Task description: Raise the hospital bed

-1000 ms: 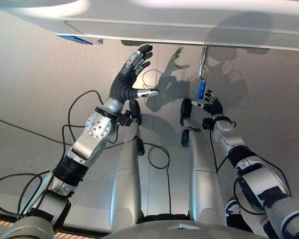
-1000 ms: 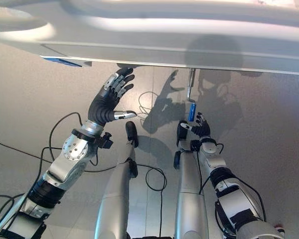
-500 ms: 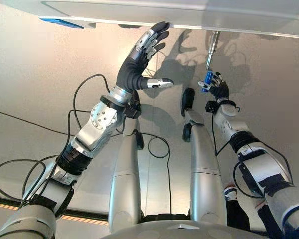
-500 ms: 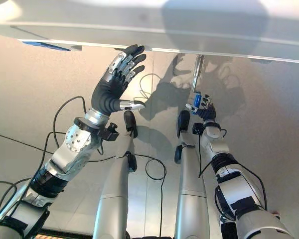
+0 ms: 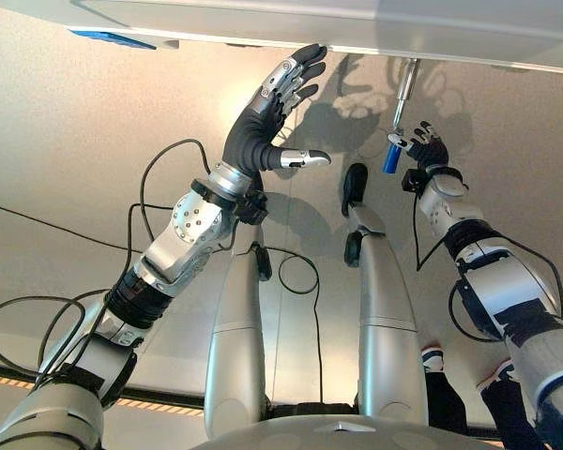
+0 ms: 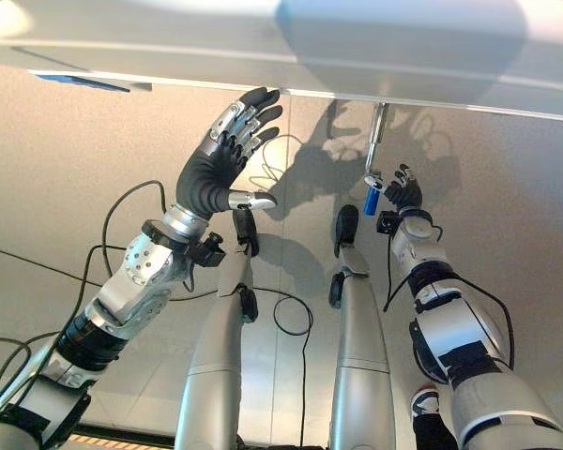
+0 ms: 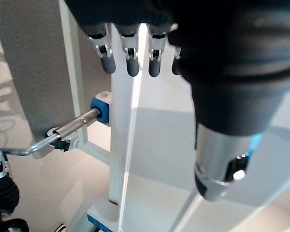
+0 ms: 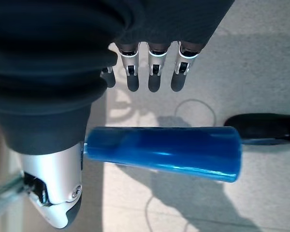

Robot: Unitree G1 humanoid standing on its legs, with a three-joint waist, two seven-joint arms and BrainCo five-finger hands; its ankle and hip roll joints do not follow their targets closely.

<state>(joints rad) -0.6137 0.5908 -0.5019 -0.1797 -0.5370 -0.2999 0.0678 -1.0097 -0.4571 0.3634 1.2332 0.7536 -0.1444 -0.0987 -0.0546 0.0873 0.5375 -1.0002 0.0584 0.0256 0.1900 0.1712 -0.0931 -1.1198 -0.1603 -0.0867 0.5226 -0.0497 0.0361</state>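
Since the earlier frame, right hand [image 5: 428, 150] is drifting right of the blue crank handle [image 5: 391, 159] at upper right, fingers loose and holding nothing, while spread left hand [image 5: 263, 127] is hovering beside the hospital bed [image 5: 263, 23] edge.

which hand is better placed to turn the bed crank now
The right hand: its open fingers sit right at the crank's blue handle. The left hand is spread open, up by the bed's edge, away from it.

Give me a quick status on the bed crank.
Left hand open, raised by bed frame. Right hand open beside blue crank handle, not gripping. Nothing in the way.
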